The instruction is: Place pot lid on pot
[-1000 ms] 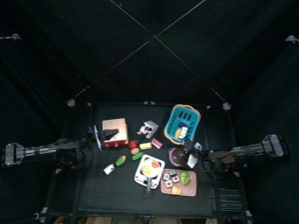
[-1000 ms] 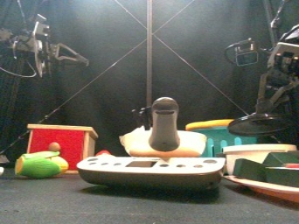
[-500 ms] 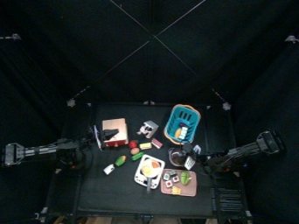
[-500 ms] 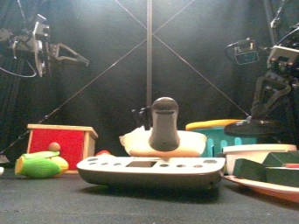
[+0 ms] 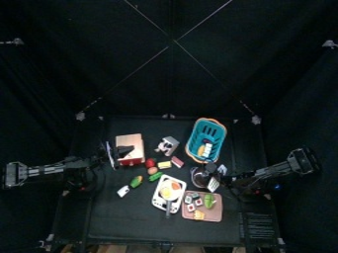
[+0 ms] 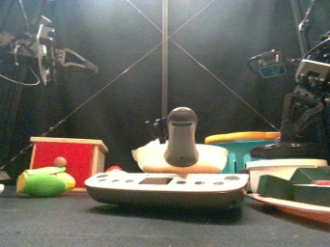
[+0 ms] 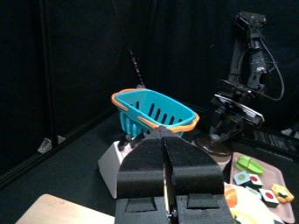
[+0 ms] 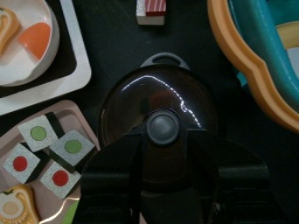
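My right gripper (image 5: 215, 179) is shut on the dark round pot lid (image 8: 162, 114) and holds it low over the table, right of the middle. The lid's knob (image 8: 162, 128) shows between the jaws. In the front view the lid (image 6: 279, 150) hangs just above the pale round pot (image 6: 277, 172). In the right wrist view the lid hides the pot; only a small handle (image 8: 163, 59) sticks out. My left gripper (image 7: 166, 171) is shut and empty; its arm rests at the table's left edge (image 5: 73, 174).
A blue basket (image 5: 208, 138) stands right behind the pot, close to the lid (image 8: 263, 61). A sushi tray (image 5: 203, 205) and a white toy stove with a pan of food (image 5: 168, 190) lie in front. A red box (image 5: 128, 146) is at the left.
My right gripper has come down with the lid, from a little above the pot to just over it. The left arm has not moved.
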You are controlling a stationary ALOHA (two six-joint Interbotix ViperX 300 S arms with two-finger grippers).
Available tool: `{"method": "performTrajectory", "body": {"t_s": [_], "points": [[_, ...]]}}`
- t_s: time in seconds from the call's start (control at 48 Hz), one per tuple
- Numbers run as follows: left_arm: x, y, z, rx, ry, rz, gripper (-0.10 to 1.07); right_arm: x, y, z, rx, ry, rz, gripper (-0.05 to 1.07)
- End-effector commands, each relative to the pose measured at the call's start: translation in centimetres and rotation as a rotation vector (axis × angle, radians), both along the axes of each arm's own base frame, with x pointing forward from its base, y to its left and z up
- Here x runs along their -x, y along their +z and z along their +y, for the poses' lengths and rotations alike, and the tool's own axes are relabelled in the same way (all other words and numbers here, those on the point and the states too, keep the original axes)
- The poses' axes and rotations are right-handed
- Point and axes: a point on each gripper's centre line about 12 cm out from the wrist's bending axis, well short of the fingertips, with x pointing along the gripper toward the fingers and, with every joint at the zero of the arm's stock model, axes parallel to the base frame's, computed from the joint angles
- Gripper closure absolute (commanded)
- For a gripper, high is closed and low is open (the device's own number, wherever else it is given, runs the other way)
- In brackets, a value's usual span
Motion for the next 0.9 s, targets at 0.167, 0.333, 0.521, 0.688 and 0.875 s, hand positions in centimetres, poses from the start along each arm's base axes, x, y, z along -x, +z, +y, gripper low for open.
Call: {"method": "performTrajectory", "body": {"t_s": [0.167, 0.333, 0.521, 0.688, 0.875], "points": [[-0.1, 0.4, 0.1, -0.005, 0.002, -0.011, 0.89, -0.6, -0.2, 0.0, -0.009, 0.007, -0.006, 0.42], [-0.1, 0.4, 0.1, -0.007, 0.002, -0.011, 0.89, -0.8, -0.4, -0.3, -0.011, 0.0, -0.003, 0.42], [-0.1, 0.4, 0.1, -0.007, 0.002, -0.011, 0.89, -0.9, -0.3, -0.6, -0.002, -0.008, -0.005, 0.42], [-0.1, 0.4, 0.1, -0.007, 0.002, -0.011, 0.89, -0.8, -0.4, -1.1, 0.002, -0.025, -0.004, 0.42], [-0.1, 0.4, 0.1, -0.006, 0.003, -0.009, 0.89, -1.0, -0.4, -0.9, -0.015, -0.011, -0.018, 0.42]]}}
